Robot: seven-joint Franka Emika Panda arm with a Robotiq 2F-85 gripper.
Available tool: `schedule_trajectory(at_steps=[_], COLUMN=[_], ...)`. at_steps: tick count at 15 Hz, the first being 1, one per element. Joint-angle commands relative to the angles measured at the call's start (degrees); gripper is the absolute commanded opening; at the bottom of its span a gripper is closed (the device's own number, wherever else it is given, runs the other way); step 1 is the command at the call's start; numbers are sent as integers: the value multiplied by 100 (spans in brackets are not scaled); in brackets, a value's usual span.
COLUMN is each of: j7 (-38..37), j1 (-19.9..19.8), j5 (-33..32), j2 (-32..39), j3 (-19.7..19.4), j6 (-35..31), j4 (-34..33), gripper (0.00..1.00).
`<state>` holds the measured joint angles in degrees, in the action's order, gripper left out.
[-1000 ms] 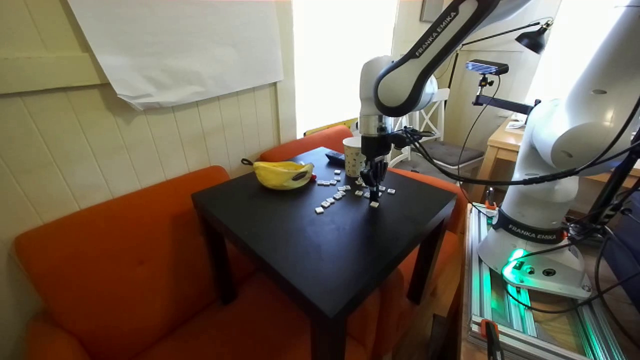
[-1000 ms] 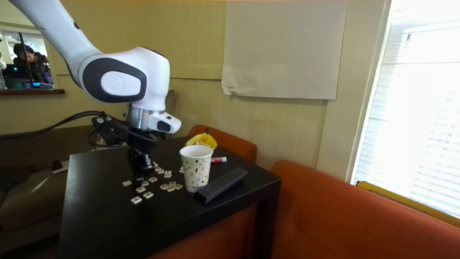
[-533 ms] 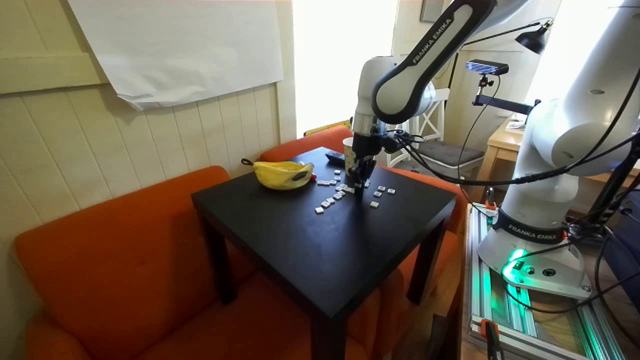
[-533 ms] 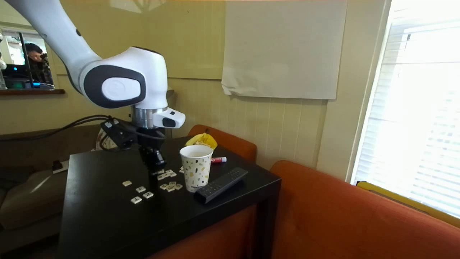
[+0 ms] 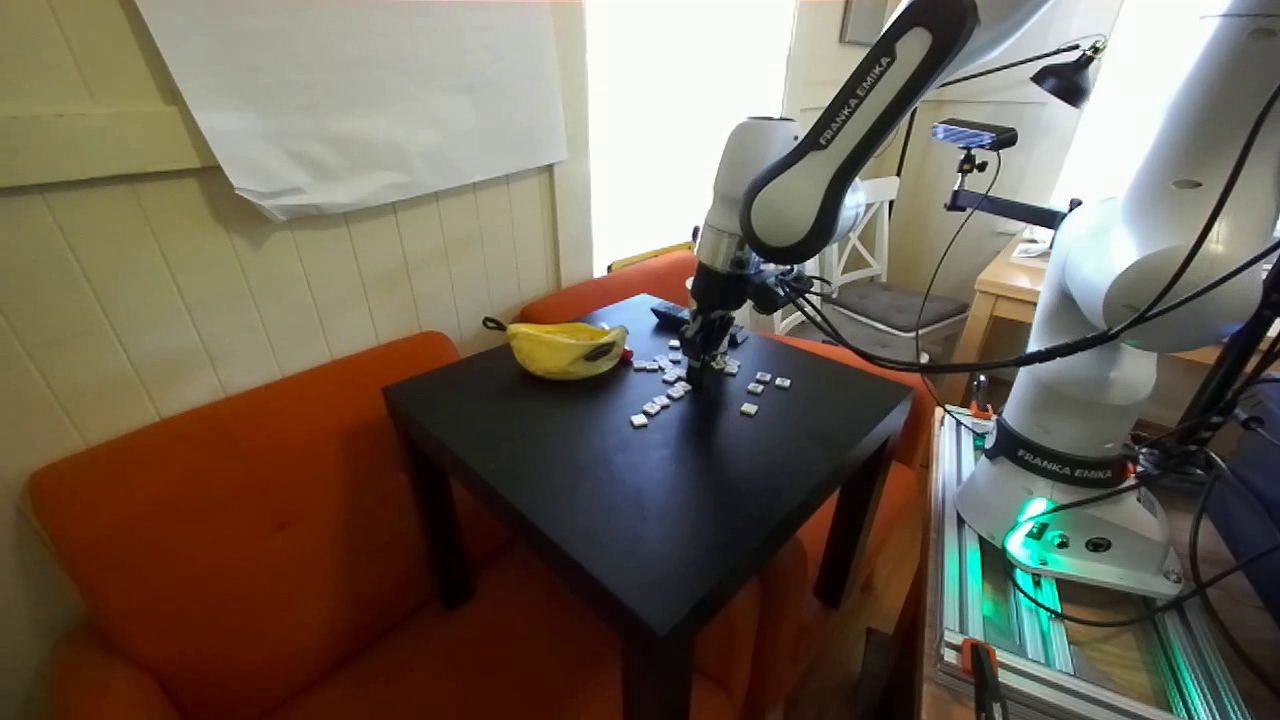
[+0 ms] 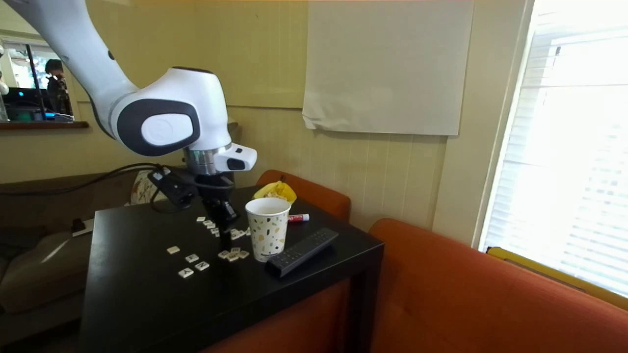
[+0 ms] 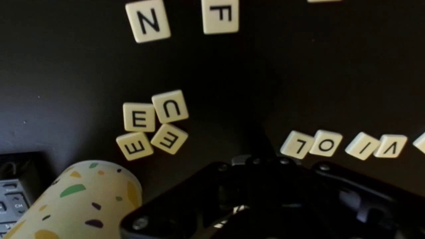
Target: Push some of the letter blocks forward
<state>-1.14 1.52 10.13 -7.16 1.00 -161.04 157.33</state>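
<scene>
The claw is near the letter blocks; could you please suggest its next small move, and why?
Perhaps lift the shut claw slightly and move it toward the robot's base, behind the N block and F block, for a forward push, since both lie apart on that side of it.

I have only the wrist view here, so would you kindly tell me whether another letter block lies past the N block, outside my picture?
Observer: Yes, in an exterior view one more letter block lies past the N block, farther from the cup.
Operator: Thank you; is that cup upright?
Observer: It stands upright, its open mouth facing up.
Operator: And is there anything else on the table that I am missing?
Observer: Yes, a yellow banana-shaped thing sits on the table.
</scene>
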Motion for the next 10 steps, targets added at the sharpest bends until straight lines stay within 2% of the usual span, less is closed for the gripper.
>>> schedule_trajectory(at_steps=[1, 4, 5, 8, 10], j7=[-323, -513, -612, -958, -959], j1=[-41, -34, -60, -209, -254], j5=[-272, -197, -228, -477, -448], j2=[238, -291, -617, -1003, -1570], j3=[69, 51, 49, 37, -15], j6=[-453, 625, 968, 2348, 3237], j4=[-3, -13, 171, -23, 53], gripper=[0, 0, 0, 0, 0])
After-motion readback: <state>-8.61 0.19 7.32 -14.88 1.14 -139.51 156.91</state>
